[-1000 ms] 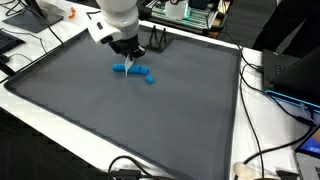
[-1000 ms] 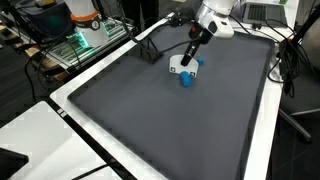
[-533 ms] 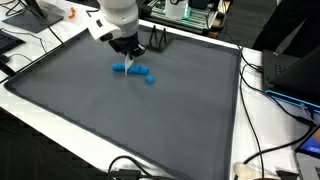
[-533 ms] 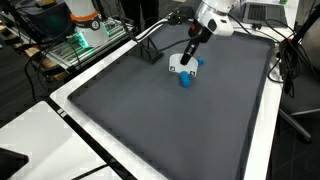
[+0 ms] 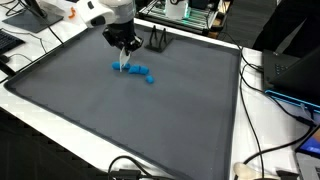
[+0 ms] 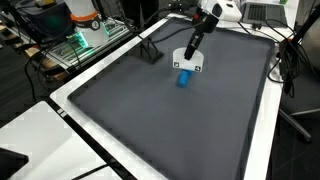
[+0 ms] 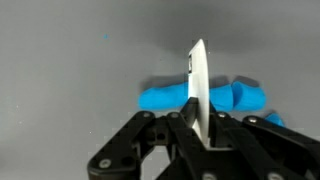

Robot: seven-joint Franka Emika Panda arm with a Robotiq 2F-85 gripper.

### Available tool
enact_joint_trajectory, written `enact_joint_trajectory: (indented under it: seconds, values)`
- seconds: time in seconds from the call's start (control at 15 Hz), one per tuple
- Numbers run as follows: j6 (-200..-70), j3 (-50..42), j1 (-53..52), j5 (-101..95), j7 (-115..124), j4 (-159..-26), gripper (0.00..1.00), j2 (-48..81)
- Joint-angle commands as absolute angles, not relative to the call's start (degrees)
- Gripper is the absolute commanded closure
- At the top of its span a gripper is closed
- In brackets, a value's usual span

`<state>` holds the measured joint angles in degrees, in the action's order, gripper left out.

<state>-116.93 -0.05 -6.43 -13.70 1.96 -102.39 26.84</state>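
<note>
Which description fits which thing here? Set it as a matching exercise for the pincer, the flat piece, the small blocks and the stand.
1 pincer
2 flat piece
3 small blocks
4 stand

A blue, lying on the mat
B black, at the mat's edge
C shut
D white, held between the fingers

Pairs: 1-C, 2-D, 3-A, 4-B

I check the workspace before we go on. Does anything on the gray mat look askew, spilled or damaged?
Nothing looks spilled or damaged. One small oddity: the blue pieces lie in a crooked row on the gray mat, not lined up. The gripper is shut on a thin white card, held upright over them.
</note>
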Motion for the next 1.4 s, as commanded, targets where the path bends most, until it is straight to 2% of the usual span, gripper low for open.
enact_joint_trajectory:
  seconds: [0.0, 1.33]
  values:
    - [-117.7, -0.2, -5.8, -13.9, 2.7, -103.3, 0.98, 25.3]
    - [-117.0, -0.9, -4.6, -14.6, 1.4, -101.3, 0.98, 28.7]
